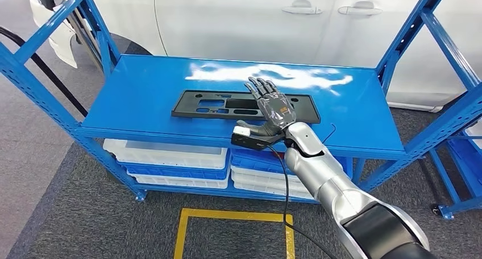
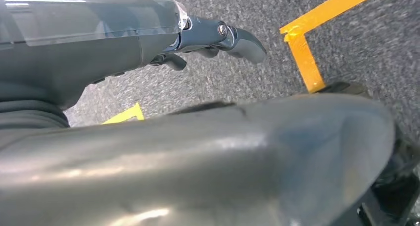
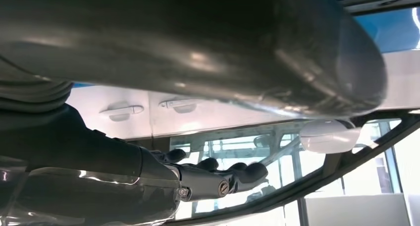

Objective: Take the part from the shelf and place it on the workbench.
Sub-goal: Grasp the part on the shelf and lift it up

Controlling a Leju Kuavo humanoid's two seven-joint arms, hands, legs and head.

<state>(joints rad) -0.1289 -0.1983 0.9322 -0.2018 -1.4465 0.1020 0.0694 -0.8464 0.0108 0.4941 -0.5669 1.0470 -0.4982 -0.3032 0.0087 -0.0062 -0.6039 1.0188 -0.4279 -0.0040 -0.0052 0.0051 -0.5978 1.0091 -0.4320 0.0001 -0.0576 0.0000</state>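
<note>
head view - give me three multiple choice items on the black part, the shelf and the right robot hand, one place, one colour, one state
1. Where does the black part lie?
A. on the top shelf board
B. in a white bin
C. on the floor

2. What colour is the shelf?
A. yellow
B. blue
C. grey

3. How is the right robot hand?
A. clenched round the part
B. holding a bin
C. fingers spread, holding nothing

Key:
1 A, the part lies flat on the top board.
2 B, the board and posts are blue.
3 C, the fingers are apart over the part's right end and nothing is lifted.
</note>
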